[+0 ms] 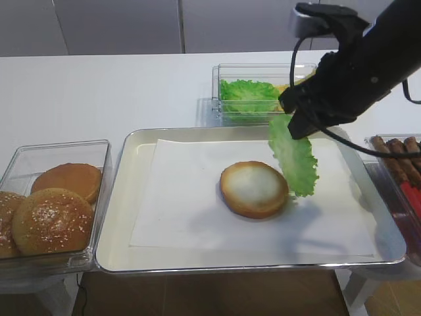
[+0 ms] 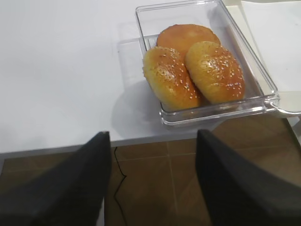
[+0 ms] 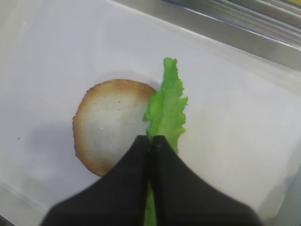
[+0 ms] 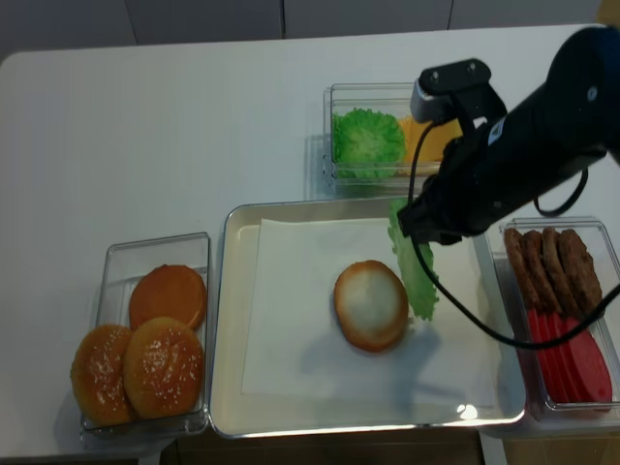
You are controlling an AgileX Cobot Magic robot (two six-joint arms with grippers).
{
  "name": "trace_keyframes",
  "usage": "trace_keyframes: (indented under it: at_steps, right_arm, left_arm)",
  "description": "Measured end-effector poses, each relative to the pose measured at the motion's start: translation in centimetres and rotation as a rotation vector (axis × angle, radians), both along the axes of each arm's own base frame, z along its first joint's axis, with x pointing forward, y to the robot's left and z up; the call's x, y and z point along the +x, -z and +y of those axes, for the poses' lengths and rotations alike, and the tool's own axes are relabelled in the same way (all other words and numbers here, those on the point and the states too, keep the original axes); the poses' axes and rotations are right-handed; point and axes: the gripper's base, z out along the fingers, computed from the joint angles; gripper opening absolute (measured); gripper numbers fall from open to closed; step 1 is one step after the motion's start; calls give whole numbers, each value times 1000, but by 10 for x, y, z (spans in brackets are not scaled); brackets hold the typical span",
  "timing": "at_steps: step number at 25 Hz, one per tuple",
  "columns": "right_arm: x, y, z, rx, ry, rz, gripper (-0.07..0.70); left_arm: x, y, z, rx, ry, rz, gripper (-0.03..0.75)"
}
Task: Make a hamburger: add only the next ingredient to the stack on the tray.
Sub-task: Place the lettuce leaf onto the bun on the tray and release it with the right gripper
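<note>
While the right tool (image 3: 151,141) hides its own tips behind the black arm in both high views, the wrist view shows them clamped together on a leaf (image 1: 294,155), whose pinched end is lost between them. The left tool (image 2: 153,174) shows only as two dark blurred fingers (image 2: 80,183), spread apart over the table (image 1: 99,92) edge and brown floor (image 2: 155,179). The table is white, under grey wall panels. Bright green and ruffled, the leaf hangs edge-on just beside the pale-faced bun (image 1: 254,189) on the tray (image 1: 118,217), its paper (image 1: 177,204) white.
</note>
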Motion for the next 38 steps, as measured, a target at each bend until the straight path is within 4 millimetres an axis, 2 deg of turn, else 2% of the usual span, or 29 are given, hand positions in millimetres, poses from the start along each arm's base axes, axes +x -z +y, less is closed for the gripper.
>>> trace_keyframes:
  at_steps: [4,9,20,35,38]
  right_arm:
    - [-2,14,-3,-14,9,-12,7]
    - [-4,21,-3,-3,22,-5,7]
    - [-5,14,9,176,53,29,7]
    - [-5,14,10,184,38,21,8]
    - [-6,14,10,184,35,26,35]
  left_arm:
    - [0,0,0,0,0,0,425]
    - [0,0,0,0,0,0,425]
    - [0,0,0,0,0,0,424]
    - [0,0,0,0,0,0,424]
    - [0,0,0,0,0,0,424]
